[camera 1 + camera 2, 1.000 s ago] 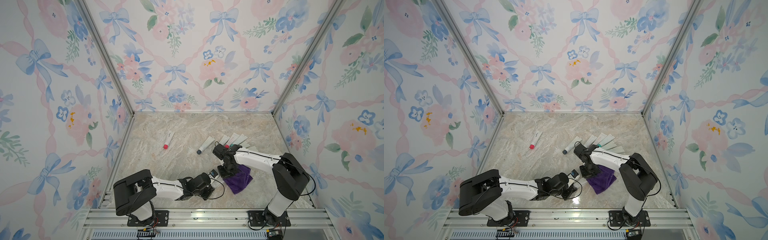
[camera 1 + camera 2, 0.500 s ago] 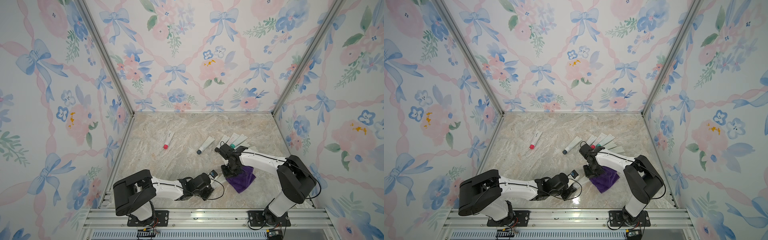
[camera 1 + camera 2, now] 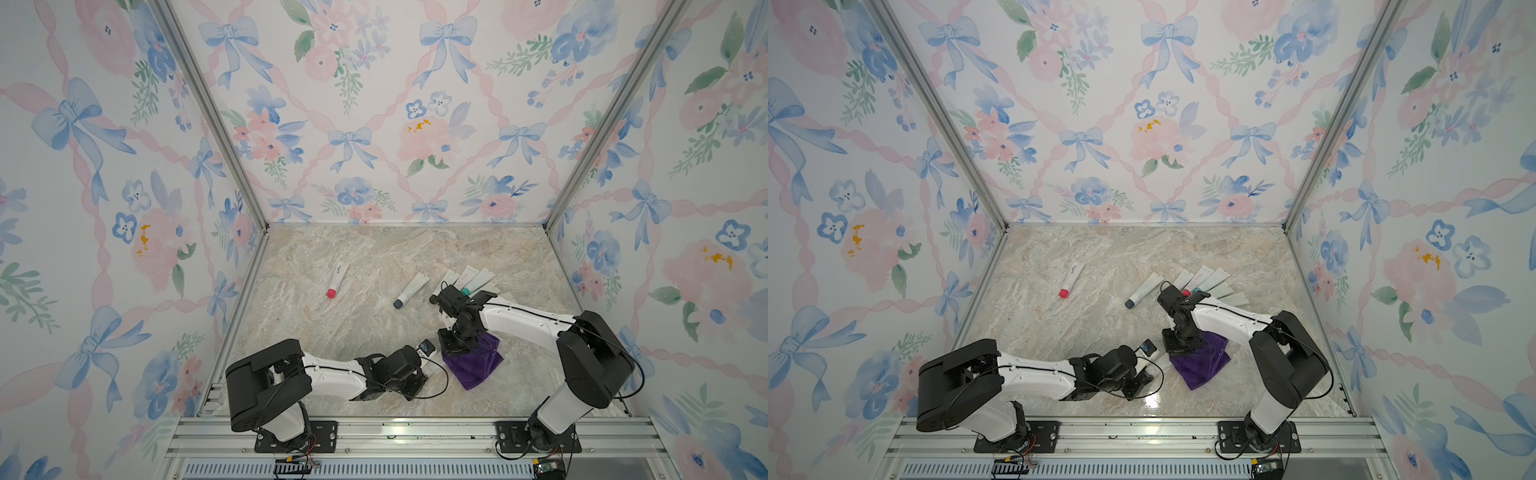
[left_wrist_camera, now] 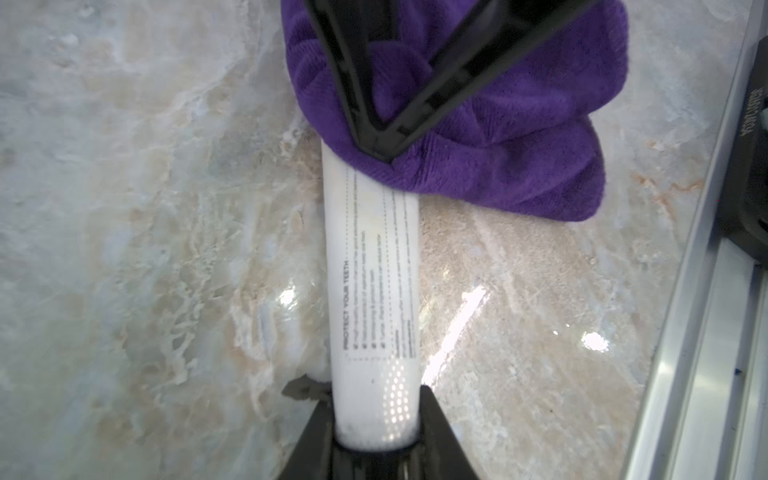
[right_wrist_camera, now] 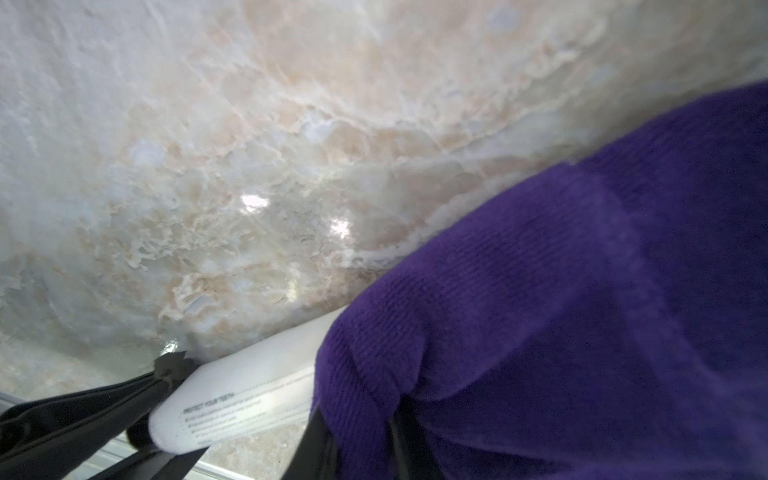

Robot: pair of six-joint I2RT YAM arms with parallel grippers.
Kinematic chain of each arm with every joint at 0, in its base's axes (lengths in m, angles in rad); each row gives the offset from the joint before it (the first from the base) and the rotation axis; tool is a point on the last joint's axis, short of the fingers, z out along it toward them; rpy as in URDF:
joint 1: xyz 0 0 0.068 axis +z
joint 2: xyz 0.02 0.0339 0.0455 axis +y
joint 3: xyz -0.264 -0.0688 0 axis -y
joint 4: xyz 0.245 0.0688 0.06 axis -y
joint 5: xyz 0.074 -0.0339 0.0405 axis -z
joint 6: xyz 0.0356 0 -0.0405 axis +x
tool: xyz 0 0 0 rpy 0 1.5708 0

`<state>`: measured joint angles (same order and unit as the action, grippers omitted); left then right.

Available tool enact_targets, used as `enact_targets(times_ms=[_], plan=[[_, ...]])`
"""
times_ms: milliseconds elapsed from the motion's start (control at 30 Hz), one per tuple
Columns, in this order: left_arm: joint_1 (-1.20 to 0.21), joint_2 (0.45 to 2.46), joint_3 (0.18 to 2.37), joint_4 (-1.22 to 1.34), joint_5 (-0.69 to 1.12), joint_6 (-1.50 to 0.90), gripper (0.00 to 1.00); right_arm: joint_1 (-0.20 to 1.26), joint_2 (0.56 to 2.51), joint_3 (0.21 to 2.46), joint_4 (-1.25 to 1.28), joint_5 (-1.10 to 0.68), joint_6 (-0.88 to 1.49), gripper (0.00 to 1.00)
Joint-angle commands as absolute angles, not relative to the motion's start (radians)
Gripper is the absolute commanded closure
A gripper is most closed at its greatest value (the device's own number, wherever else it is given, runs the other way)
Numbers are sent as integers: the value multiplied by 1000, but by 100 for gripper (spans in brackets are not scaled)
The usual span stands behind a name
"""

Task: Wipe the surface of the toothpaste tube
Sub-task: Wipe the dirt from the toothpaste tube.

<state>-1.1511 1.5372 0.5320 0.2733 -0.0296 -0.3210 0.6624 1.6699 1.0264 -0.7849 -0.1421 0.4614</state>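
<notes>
The left claw (image 4: 370, 395) is almost closed, pinching one end of the tube (image 4: 374, 270). Whether that end is the cap or the crimp is hidden in the jaws. The tube runs out low over the table (image 3: 332, 332); I cannot tell if it touches it.

In a top view, with 12 o'clock at the back wall, the tube sits at about 5 o'clock on the floor and points from the left claw towards 2 o'clock. Its far end lies under the cloth (image 4: 498, 174). The right claw (image 4: 380, 145) is nearly closed on a bunch of that cloth and presses it down onto the tube.

- **Tube slipping:** it is held by one end only, so a stroke away from the left claw could drag it free.
- **Tube buckling:** a stroke towards the left claw could fold the soft body.
- **Contact:** a longer stroke could also bring the two claws together.
- **Cloth slipping:** if the bunched cloth shifts, bare fingertips may scrape the print.

Spare tubes (image 3: 469, 278) lie at 2 o'clock, well clear.
</notes>
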Motion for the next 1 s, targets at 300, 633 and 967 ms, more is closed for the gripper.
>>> enact_targets(times_ms=[300,633,967], plan=[[-1141,1549,525,257,-40,-321,73,547,1705,1006,-782,-121,412,80],[-1141,1552,525,256,-40,-321,73,741,1660,990,-670,-348,525,80],[-1141,1541,519,256,-43,-322,73,693,1702,995,-728,-233,479,80]])
